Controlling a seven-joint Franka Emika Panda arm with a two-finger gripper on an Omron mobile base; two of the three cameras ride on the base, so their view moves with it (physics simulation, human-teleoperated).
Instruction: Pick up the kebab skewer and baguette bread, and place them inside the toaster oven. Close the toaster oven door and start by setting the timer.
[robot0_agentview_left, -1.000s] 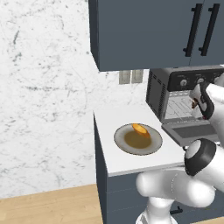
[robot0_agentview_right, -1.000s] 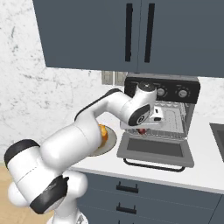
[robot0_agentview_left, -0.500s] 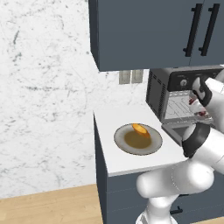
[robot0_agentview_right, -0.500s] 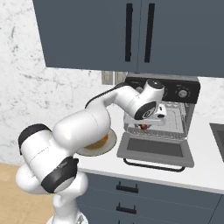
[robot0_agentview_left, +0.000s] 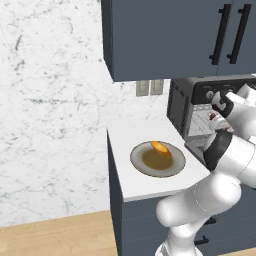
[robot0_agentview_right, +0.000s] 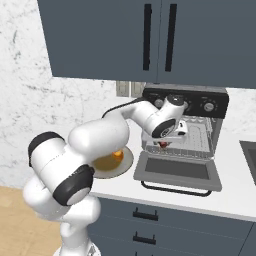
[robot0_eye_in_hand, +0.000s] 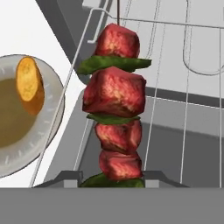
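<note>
My gripper (robot0_eye_in_hand: 113, 177) is shut on the lower end of the kebab skewer (robot0_eye_in_hand: 116, 94), which carries red meat chunks with green slices between them. The skewer hangs in front of the wire rack (robot0_eye_in_hand: 188, 87) at the mouth of the toaster oven (robot0_agentview_right: 200, 102). The toaster oven door (robot0_agentview_right: 177, 170) lies folded down flat. In the right base view the gripper (robot0_agentview_right: 165, 142) sits at the left of the oven opening with the skewer (robot0_agentview_right: 164, 145) below it. The baguette bread (robot0_eye_in_hand: 29, 85) rests on the round grey plate (robot0_eye_in_hand: 52, 131), left of the oven.
The plate (robot0_agentview_left: 150, 167) with the baguette (robot0_agentview_left: 161, 149) stands on the white counter (robot0_agentview_left: 125, 150), whose left edge drops off. Dark cabinets (robot0_agentview_right: 150, 40) hang close above the oven. A sink edge (robot0_agentview_right: 250, 155) lies at the far right.
The arm's elbow and shoulder have swung round. The hand has stayed at the oven mouth, still holding the skewer, shifting only slightly.
</note>
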